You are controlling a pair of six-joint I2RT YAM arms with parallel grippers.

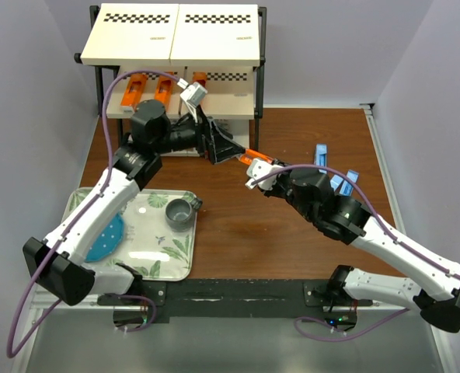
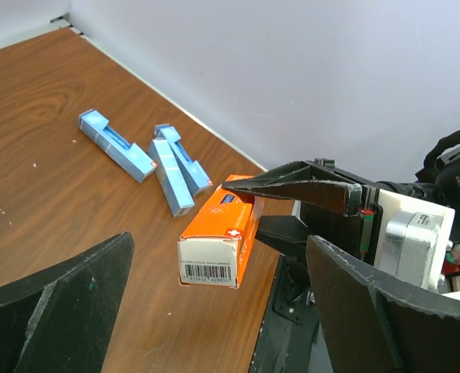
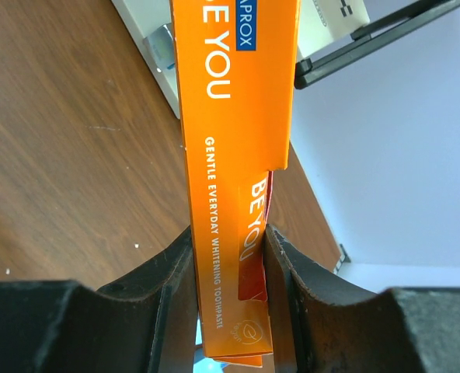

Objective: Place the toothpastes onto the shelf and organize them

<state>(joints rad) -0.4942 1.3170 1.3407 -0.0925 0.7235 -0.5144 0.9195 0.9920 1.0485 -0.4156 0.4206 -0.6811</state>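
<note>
My right gripper (image 1: 251, 161) is shut on an orange toothpaste box (image 1: 255, 155) and holds it above the table's middle, in front of the shelf (image 1: 175, 35). In the right wrist view the box (image 3: 234, 116) stands between my pads (image 3: 175, 272). My left gripper (image 1: 224, 148) is open, its tips right at the box's free end. In the left wrist view the box (image 2: 214, 237) hangs ahead between my wide-open fingers (image 2: 67, 295), held by the right gripper's fingers (image 2: 308, 186). Three orange boxes (image 1: 163, 88) lie on the shelf's middle tier. Three light blue boxes (image 2: 168, 175) lie on the table at the right (image 1: 339, 183).
A leaf-patterned tray (image 1: 168, 260) sits at the near left with a round blue plate (image 1: 106, 237) and a grey cup (image 1: 179, 212) on it. White walls close in both sides. The black mounting rail (image 1: 238, 294) runs along the near edge.
</note>
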